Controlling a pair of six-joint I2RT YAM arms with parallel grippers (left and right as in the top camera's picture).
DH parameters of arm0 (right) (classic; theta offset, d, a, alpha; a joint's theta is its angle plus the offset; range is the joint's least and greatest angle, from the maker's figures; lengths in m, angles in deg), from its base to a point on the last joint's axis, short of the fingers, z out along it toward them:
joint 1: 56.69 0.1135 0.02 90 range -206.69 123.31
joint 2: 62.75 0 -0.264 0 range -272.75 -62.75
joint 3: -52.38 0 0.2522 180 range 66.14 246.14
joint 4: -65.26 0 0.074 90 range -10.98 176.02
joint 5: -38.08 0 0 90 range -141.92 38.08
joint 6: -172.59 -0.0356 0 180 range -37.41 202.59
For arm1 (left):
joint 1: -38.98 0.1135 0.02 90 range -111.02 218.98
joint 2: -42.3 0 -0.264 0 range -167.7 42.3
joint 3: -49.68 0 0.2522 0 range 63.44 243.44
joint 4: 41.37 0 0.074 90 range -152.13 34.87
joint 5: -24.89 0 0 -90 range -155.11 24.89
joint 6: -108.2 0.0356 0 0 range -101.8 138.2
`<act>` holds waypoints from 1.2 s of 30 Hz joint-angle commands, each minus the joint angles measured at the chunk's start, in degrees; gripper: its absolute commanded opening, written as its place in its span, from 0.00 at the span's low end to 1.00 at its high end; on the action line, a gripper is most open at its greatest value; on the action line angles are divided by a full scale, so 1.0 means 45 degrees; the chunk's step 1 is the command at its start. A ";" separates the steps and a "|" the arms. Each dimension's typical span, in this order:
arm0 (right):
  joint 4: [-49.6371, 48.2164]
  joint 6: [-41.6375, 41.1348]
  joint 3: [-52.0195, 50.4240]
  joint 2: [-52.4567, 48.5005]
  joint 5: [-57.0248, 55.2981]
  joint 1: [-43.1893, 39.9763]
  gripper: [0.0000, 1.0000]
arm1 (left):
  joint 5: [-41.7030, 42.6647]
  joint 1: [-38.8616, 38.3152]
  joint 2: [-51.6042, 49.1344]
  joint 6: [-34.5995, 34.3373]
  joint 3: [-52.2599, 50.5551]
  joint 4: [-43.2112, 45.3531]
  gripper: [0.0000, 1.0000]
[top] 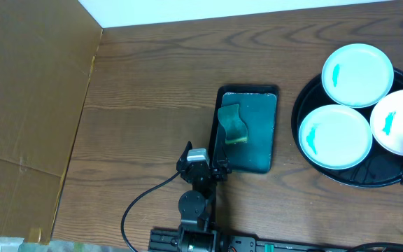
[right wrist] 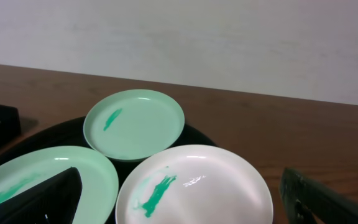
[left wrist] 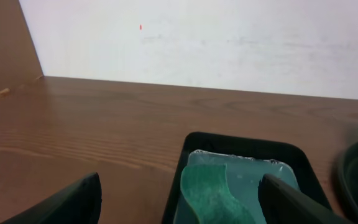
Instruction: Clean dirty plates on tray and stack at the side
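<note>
Sitting on tray (top: 366, 176): 3 smeared plates (top: 335, 137)

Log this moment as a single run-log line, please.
left gripper: open, facing sponge | right gripper: open, facing plates | plates: three, turquoise-smeared, on tray | stack: none yet

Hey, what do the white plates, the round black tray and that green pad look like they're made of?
Plates: smooth, glossy, probably melamine or glazed ceramic; light glints on the near one. Round black tray: likely glossy plastic, faint sheen. Green pad: soft matte sponge or scouring cloth; it bends upward.
</note>
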 commanded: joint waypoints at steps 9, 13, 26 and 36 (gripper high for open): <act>0.0053 0.0107 -0.0010 0.0073 -0.0068 -0.0078 0.99 | -0.0107 0.0078 0.0087 0.0029 -0.0165 -0.0418 0.81; 0.0053 0.0107 -0.0010 0.0073 -0.0068 -0.0078 0.99 | 0.0092 0.0053 0.0087 -0.0282 -0.0165 -0.0481 0.81; 0.0053 0.0102 -0.0010 0.0073 -0.0068 -0.0078 0.99 | 0.2574 0.0053 0.0087 -0.1443 -0.0165 -0.0792 0.81; 0.0053 0.0107 -0.0010 0.0073 -0.0068 -0.0078 0.99 | 0.8213 0.0053 0.0087 -0.3366 -0.0165 0.0971 0.81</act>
